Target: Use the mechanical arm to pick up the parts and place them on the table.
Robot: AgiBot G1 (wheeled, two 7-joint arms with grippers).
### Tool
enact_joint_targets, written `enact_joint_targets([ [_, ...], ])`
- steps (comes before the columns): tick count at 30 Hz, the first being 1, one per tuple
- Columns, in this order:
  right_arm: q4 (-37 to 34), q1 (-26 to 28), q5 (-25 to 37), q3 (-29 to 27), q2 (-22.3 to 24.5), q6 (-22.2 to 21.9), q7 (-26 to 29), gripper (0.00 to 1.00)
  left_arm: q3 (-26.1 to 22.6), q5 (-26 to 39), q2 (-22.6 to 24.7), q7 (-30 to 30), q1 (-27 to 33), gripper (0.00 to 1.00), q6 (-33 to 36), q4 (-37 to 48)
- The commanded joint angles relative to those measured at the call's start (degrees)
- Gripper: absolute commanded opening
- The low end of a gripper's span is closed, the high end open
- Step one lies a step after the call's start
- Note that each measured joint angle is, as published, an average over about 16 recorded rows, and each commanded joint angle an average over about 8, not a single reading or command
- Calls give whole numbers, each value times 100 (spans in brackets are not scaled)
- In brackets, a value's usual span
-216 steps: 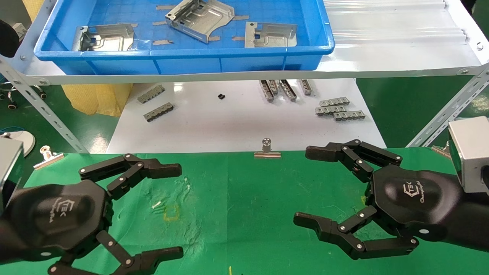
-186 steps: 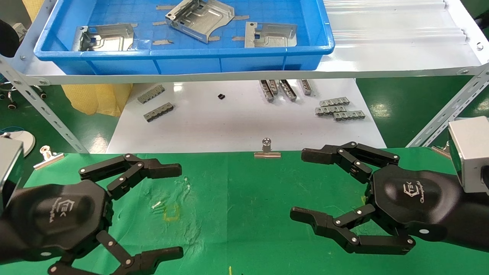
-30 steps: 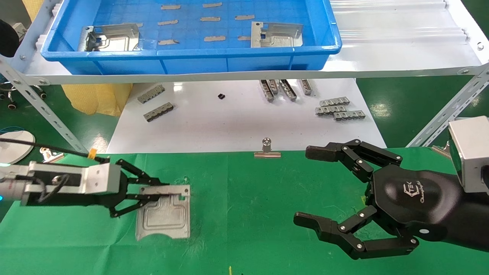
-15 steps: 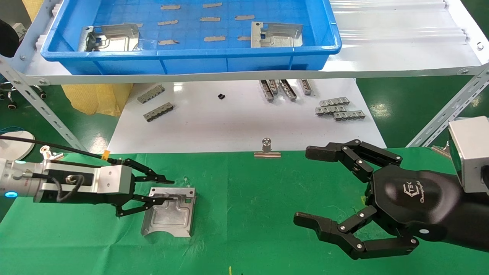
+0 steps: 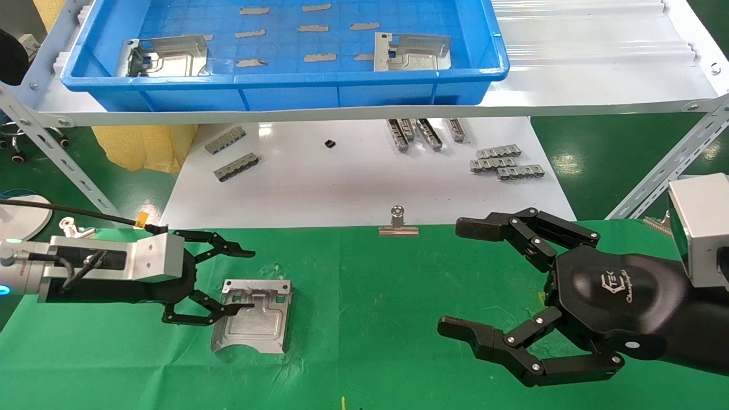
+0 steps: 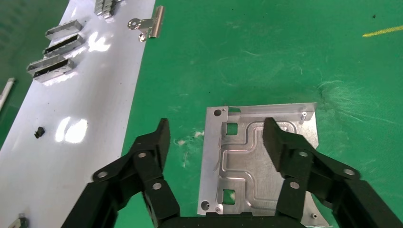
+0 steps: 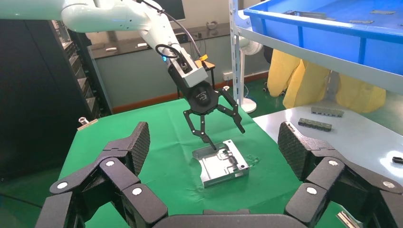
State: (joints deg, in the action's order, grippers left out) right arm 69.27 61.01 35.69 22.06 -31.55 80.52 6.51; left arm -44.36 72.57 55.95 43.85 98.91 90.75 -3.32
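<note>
One of the parts (image 5: 253, 319), a silvery stamped plate with cutouts and a stepped groove, lies flat on the green table (image 5: 370, 319). My left gripper (image 5: 251, 279) hangs open just over its far-left part, holding nothing. In the left wrist view one finger (image 6: 280, 142) stands above the plate (image 6: 247, 161) and the other over bare cloth. Two more parts (image 5: 165, 54) (image 5: 411, 52) lie in the blue tray (image 5: 285, 77) on the shelf. My right gripper (image 5: 453, 278) rests open over the table's right side. The right wrist view shows the plate (image 7: 223, 164) under the left gripper (image 7: 216, 124).
A glossy white surface (image 5: 342, 182) beyond the green cloth carries several small grey ridged bars (image 5: 504, 162). A silver binder clip (image 5: 398, 223) grips the cloth's far edge, another (image 5: 71, 226) sits at the left. Slanted shelf legs (image 5: 57, 154) flank the table.
My left gripper has opened and let go of the plate, which now lies flat on the cloth. The gripper drew back a little to the left. The right arm stayed still.
</note>
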Motion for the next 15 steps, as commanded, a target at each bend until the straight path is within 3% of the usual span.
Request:
enact_joint_targets([
  [1, 0, 0, 0, 0, 0, 0, 0, 100, -8, 8, 5, 32, 11, 100, -5, 8],
  [15, 0, 0, 0, 0, 0, 0, 0, 100, 515, -558, -382, -976, -679, 100, -102, -1293],
])
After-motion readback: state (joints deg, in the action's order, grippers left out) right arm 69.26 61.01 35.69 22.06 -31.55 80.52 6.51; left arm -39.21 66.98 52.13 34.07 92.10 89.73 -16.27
